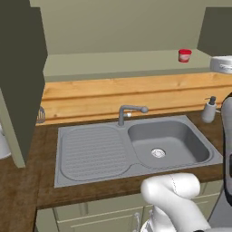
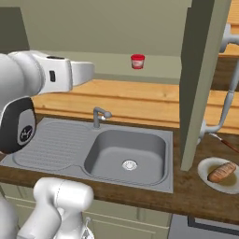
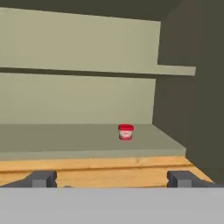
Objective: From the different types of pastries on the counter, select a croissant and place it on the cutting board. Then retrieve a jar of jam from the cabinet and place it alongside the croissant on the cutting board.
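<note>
Claw (image 3: 111, 178) spread wide, jar of jam (image 3: 125, 132) on cabinet (image 3: 65, 140) shelf

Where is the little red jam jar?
The jam jar stands alone on the open cabinet's bottom shelf, above the sink and toward its right end.

A glossy white arm (image 2: 42, 74) of rounded segments with dark joints and small dark finger tips (image 3: 41, 178).
</note>
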